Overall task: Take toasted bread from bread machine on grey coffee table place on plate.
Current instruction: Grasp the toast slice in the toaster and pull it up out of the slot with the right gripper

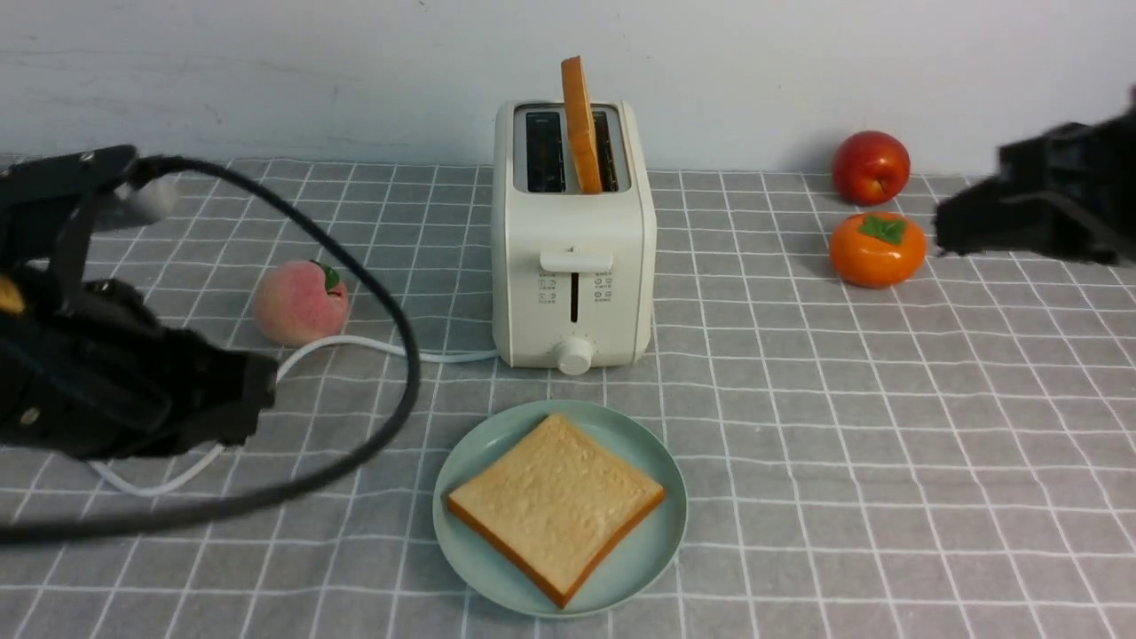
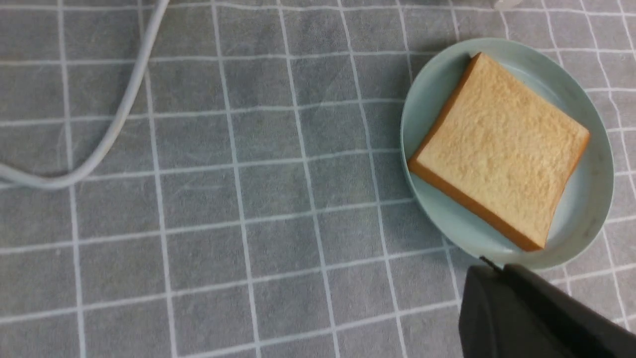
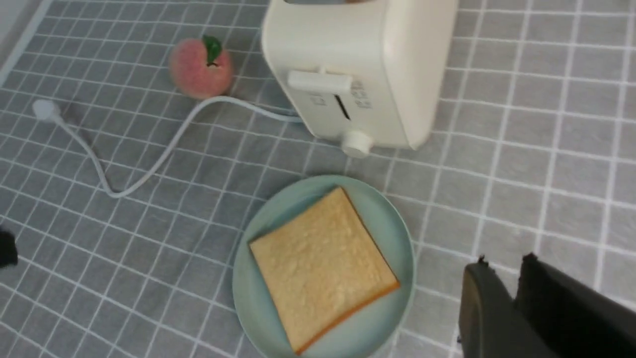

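Grey checked counter (image 1: 843,461): nearest, plate (image 1: 643,568) carries one toasted bread slice (image 1: 555,501) lying flat; left pincer (image 1: 253,399) closed, empty, left of plate. Behind plate, bread machine (image 1: 575,266) with second slice (image 1: 579,124) upright in its right slot; right pincer (image 3: 502,263) slightly parted, empty, raised at far right.

Table (image 1: 799,399) bears bread machine (image 1: 574,266), plate (image 1: 657,550), peach (image 1: 300,303), apple (image 1: 871,167), persimmon (image 1: 877,250).

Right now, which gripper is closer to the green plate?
Left. The left gripper sits close by the plate on its left; the right gripper hangs high and far off to the plate's right.
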You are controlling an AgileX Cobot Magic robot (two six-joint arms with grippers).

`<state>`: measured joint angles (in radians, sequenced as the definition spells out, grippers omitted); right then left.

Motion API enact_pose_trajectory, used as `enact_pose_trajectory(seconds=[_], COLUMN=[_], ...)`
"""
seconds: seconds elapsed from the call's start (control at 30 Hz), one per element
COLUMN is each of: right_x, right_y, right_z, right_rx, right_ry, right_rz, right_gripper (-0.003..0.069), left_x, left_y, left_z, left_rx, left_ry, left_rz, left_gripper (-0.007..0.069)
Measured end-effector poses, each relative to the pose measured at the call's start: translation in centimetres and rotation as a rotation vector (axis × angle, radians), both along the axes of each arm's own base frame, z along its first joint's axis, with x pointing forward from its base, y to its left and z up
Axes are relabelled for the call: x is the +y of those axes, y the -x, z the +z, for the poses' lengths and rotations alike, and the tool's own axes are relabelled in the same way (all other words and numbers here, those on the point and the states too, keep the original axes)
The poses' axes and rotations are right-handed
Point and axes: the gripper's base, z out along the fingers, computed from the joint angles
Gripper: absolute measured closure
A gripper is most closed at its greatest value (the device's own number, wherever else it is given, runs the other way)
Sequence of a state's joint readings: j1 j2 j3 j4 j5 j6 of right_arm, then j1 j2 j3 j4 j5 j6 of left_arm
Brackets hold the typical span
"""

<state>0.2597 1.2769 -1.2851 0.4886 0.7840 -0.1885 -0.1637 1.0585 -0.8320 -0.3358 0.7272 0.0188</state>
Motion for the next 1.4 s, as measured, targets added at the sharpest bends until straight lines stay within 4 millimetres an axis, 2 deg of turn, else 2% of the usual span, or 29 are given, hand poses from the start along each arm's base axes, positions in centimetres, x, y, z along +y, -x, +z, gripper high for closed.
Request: enact_pose_trajectory(seconds=[0.07, 0.13, 0.17, 0.23, 0.33, 0.37, 0.4, 0.43, 0.57, 0.67, 0.77, 0.8, 0.87, 0.93, 1.0, 1.1, 1.13, 1.17, 1.27, 1.37, 1.4], right_x=[1.1, 4.2, 4.6, 6.7, 10.0, 10.2, 11.4, 11.6, 14.1, 15.0, 15.6, 15.9, 16.0, 15.9, 15.6, 15.1, 14.7, 14.5, 12.4, 9.7, 9.6], right_y=[-1.0, -4.0, -4.2, -6.5, -10.5, -10.7, -12.5, -12.7, -17.5, -19.8, -21.2, -21.8, -22.2, -22.4, -22.1, -21.2, -20.4, -20.1, -16.0, -11.2, -11.2], right_z=[-0.1, -0.2, 0.1, -0.6, -2.0, -2.1, -3.0, -2.8, -6.2, -8.1, -9.9, -10.9, -11.4, -11.4, -10.5, -8.2, -6.4, -5.7, 1.6, 6.9, 6.8], right_rx=[-0.015, -0.091, -0.104, -0.146, -0.210, -0.215, -0.231, -0.241, -0.289, -0.336, -0.365, -0.378, -0.397, -0.413, -0.432, -0.436, -0.442, -0.446, -0.498, -0.454, -0.438], right_ry=[0.010, 0.044, 0.044, 0.089, 0.179, 0.186, 0.207, 0.205, 0.217, 0.237, 0.249, 0.259, 0.266, 0.278, 0.296, 0.293, 0.290, 0.288, 0.264, 0.270, 0.275], right_rz=[0.021, 0.057, 0.065, 0.087, 0.124, 0.125, 0.133, 0.133, 0.119, 0.105, 0.092, 0.088, 0.084, 0.082, 0.083, 0.081, 0.079, 0.078, 0.066, 0.071, 0.073], right_gripper=[0.0526, 0.0463, 0.0457, 0.0401, 0.0282, 0.0270, 0.0221, 0.0216, 0.0127, 0.0118, 0.0129, 0.0158, 0.0228, 0.0361, 0.0559, 0.0563, 0.0554, 0.0553, 0.0552, 0.0552, 0.0552], left_x=[0.2, 0.5, 0.5, 0.6, 0.7, 0.8, 0.9, 0.9, 1.0, 1.0, 1.1, 1.1, 1.2, 1.2, 1.3, 1.3, 1.3, 1.3, 1.3, 1.3, 1.3], left_y=[0.9, 3.1, 3.3, 4.4, 6.2, 6.4, 7.1, 7.1, 8.6, 9.0, 9.2, 9.2, 9.3, 9.4, 9.4, 9.4, 9.4, 9.4, 9.3, 9.2, 9.2], left_z=[-0.3, -0.7, -0.9, -0.8, -0.5, -0.4, -0.2, -0.3, 0.2, 0.2, 0.1, 0.0, 0.0, -0.1, -0.1, -0.2, -0.2, -0.2, -0.1, 0.0, 0.0], left_rx=[-0.010, -0.042, -0.041, -0.067, -0.114, -0.124, -0.143, -0.144, -0.160, -0.156, -0.145, -0.139, -0.134, -0.129, -0.128, -0.126, -0.125, -0.125, -0.131, -0.147, -0.151], left_ry=[0.004, 0.026, 0.027, 0.044, 0.081, 0.085, 0.089, 0.089, 0.091, 0.083, 0.071, 0.063, 0.051, 0.040, 0.035, 0.032, 0.031, 0.031, 0.032, 0.035, 0.035], left_rz=[0.003, 0.011, 0.011, 0.014, 0.016, 0.016, 0.013, 0.013, -0.006, -0.015, -0.020, -0.023, -0.026, -0.029, -0.029, -0.031, -0.031, -0.031, -0.029, -0.023, -0.022], left_gripper=[0.0638, 0.0638, 0.0638, 0.0638, 0.0638, 0.0638, 0.0638, 0.0638, 0.0638, 0.0638, 0.0638, 0.0638, 0.0638, 0.0638, 0.0638, 0.0638, 0.0638, 0.0638, 0.0638, 0.0638, 0.0638])
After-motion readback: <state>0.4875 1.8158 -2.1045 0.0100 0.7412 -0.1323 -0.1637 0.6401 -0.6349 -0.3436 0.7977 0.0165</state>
